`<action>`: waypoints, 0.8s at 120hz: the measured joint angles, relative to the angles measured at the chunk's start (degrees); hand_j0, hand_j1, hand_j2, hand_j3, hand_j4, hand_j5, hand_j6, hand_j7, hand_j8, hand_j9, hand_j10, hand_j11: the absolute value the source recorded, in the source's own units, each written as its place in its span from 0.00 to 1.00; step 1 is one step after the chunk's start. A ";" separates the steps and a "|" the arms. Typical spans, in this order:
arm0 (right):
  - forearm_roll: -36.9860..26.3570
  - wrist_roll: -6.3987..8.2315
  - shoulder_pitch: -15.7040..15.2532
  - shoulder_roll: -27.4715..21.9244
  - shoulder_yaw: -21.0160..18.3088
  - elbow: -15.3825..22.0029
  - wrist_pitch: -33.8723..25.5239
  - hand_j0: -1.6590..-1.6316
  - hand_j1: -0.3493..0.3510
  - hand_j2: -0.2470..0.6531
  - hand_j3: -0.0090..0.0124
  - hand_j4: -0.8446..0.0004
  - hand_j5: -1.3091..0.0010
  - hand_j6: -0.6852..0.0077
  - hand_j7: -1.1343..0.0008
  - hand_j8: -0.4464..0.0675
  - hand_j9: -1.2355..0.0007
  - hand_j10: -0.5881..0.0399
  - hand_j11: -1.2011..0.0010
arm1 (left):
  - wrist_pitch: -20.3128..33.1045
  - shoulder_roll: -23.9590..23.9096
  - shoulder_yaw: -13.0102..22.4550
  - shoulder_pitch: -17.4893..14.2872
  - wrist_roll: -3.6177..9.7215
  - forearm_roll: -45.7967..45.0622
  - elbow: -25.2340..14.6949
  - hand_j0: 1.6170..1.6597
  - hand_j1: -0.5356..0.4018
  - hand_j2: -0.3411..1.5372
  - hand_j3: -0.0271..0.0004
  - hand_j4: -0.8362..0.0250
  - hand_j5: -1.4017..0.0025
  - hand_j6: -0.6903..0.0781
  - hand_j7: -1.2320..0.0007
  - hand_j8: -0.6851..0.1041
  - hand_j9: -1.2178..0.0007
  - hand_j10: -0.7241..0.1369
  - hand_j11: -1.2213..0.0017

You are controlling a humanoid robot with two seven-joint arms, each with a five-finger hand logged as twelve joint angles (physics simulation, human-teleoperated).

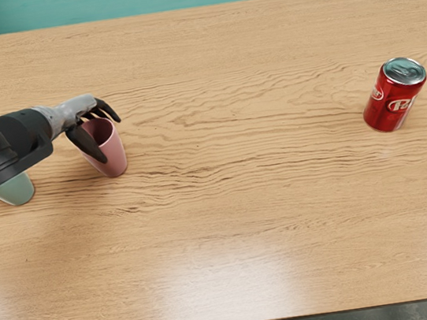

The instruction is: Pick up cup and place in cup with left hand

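Well, the pink cup (110,157) tapers downward (upright); whether the left fingers (110,110) grip it, I can't tell

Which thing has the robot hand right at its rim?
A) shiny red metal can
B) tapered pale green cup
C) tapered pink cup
C: the robot hand is at the rim of the pink cup, while the red can stands well away.

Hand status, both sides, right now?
Left hand: at the rim of the pink cup; can't tell whether it's gripping.
Right hand: not in view, state unknown.
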 joint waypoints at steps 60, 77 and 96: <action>-0.01 0.00 -0.01 0.00 0.00 0.00 0.00 0.04 0.00 0.27 0.42 1.00 1.00 0.99 1.00 0.87 1.00 0.94 1.00 | -0.27 6.63 -0.82 -2.53 0.04 -0.77 -3.20 0.82 0.36 0.28 0.99 0.40 0.47 0.56 0.41 0.66 0.40 0.56 0.42; 0.00 0.00 -0.02 0.00 0.00 0.00 0.00 0.04 0.00 0.27 0.42 1.00 1.00 0.99 1.00 0.87 1.00 0.94 1.00 | -0.48 10.76 -1.38 -4.88 0.05 -1.04 -3.95 0.81 0.39 0.27 0.99 0.40 0.47 0.53 0.41 0.63 0.39 0.53 0.41; -0.01 0.00 -0.01 0.00 0.00 0.00 0.00 0.04 0.00 0.27 0.42 1.00 1.00 0.99 1.00 0.87 1.00 0.94 1.00 | -2.36 15.28 -1.74 -8.57 0.04 -4.43 -4.77 0.82 0.43 0.25 0.99 0.39 0.47 0.50 0.41 0.60 0.40 0.49 0.42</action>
